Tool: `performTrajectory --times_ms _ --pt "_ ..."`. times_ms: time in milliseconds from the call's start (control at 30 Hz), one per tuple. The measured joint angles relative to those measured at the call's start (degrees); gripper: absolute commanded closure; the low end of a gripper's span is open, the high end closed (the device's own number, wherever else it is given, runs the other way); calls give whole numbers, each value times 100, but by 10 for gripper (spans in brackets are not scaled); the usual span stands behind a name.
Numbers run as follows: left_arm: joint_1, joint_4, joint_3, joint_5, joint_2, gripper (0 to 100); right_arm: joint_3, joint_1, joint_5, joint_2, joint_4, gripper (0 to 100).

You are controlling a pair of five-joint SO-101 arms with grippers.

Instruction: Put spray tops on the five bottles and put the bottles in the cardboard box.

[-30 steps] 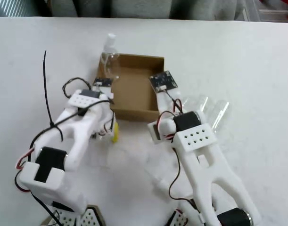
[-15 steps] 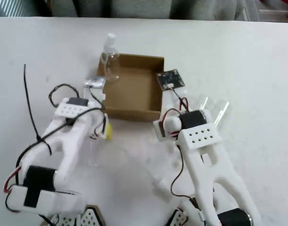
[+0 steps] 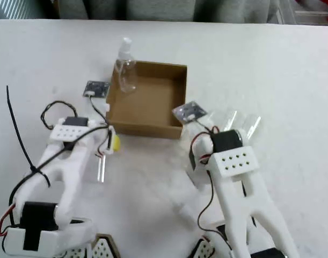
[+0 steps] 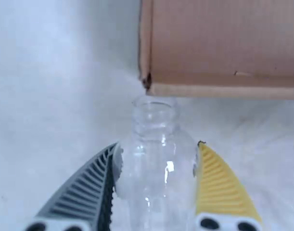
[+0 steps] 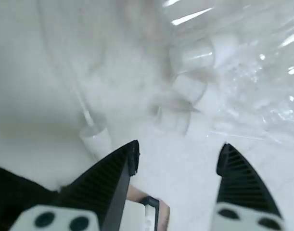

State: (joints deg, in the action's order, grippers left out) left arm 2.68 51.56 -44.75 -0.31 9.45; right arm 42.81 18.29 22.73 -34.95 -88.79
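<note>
High view: one cardboard box [image 3: 147, 129] is being shown on the surface [image 3: 271, 64], with one capped bottle [image 3: 124, 67] standing at its far corner. One uncapped bottle [image 4: 156, 187] is being gripped by the left tool [image 4: 158, 146], neck near a box corner. The right tool [image 5: 179, 146] is being held wide above jumbled spray tops [image 5: 192, 55], uncountable.

The left pincer [image 4: 159, 146] drew its clear bottle [image 4: 156, 178] back from the cardboard box [image 3: 145, 129], and the right pincer [image 5: 179, 146] withdrew too.

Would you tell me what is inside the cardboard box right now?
One clear bottle with a spray top stands in the far left corner of the cardboard box; elsewhere plain cardboard floor shows. Its near wall hides the floor strip just behind it.
</note>
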Motion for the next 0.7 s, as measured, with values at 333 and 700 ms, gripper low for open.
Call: performTrajectory --times_ms 333,700 --pt "0 -387 -193 -114 0 977 1767 1055 2541 -1626 387 889" --pt "0 -440 -237 -149 0 977 2426 2075 2980 -1820 624 758"
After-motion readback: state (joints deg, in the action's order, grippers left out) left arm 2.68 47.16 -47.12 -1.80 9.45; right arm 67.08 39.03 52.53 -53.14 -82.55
